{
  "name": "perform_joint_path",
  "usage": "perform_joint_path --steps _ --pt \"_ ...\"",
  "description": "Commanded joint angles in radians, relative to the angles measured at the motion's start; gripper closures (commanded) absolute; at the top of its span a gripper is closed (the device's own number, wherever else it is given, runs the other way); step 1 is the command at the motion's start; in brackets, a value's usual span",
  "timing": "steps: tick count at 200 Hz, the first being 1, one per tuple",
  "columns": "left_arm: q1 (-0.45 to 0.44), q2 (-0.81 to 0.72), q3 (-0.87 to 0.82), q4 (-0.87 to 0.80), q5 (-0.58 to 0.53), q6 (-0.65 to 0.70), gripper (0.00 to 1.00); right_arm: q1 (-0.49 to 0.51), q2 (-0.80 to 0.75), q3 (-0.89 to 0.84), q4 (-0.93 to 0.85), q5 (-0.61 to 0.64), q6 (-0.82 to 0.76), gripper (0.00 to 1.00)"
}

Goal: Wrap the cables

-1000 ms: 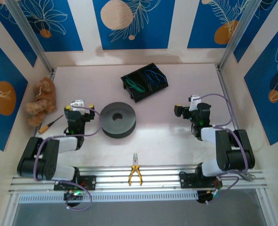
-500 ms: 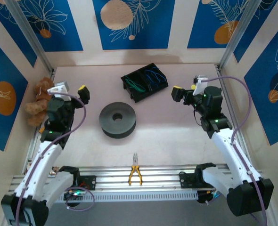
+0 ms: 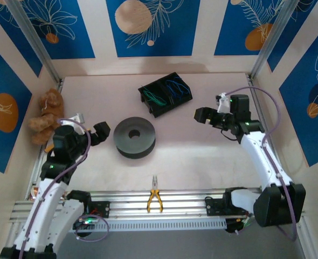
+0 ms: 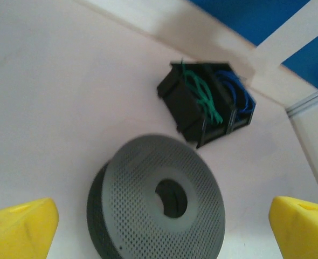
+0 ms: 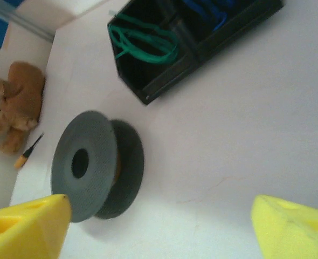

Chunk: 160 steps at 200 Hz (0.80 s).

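Well beyond the left end effector (image 3: 101, 133), cables (image 3: 157, 99) lie boxed.

This is a staged robot-testing booth in a lab: a pale pinkish tabletop (image 3: 202, 156) boxed in by cream walls with blue leaf-print panels (image 3: 175, 32) and silver aluminium posts (image 3: 36, 46), with two white-and-black robot arms (image 3: 258, 156) bolted to a ribbed aluminium rail (image 3: 186, 202) along its near edge.

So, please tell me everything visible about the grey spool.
The grey spool is dark grey, matte and plastic-looking. It has two round flanges with a finely dotted face, joined by a narrower core, and a round hole through the middle. It lies flat on one flange on the table, nearer than the black box. Nothing seems wound on it; only the table touches it.
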Motion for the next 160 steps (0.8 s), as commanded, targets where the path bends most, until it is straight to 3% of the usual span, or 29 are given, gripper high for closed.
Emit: perform_joint_path --steps 1,25,51,112,160 --pt "-0.002 0.098 -0.015 0.030 0.108 -0.065 0.00 0.109 0.125 0.124 -0.077 0.026 -0.054 0.24" --pt "-0.002 0.231 -0.014 0.094 0.169 -0.085 0.00 0.253 0.295 0.290 -0.168 0.170 -0.123 0.35" --pt "-0.003 0.346 -0.001 0.148 0.202 -0.085 0.00 0.332 0.497 0.485 -0.228 0.239 -0.166 0.49" --pt "0.002 0.554 0.063 0.166 0.307 -0.070 0.00 0.378 0.959 1.045 -0.396 0.346 -0.281 0.61" --pt "0.006 0.635 0.097 0.166 0.341 -0.049 0.00 0.400 1.189 1.367 -0.502 0.423 -0.352 0.61"
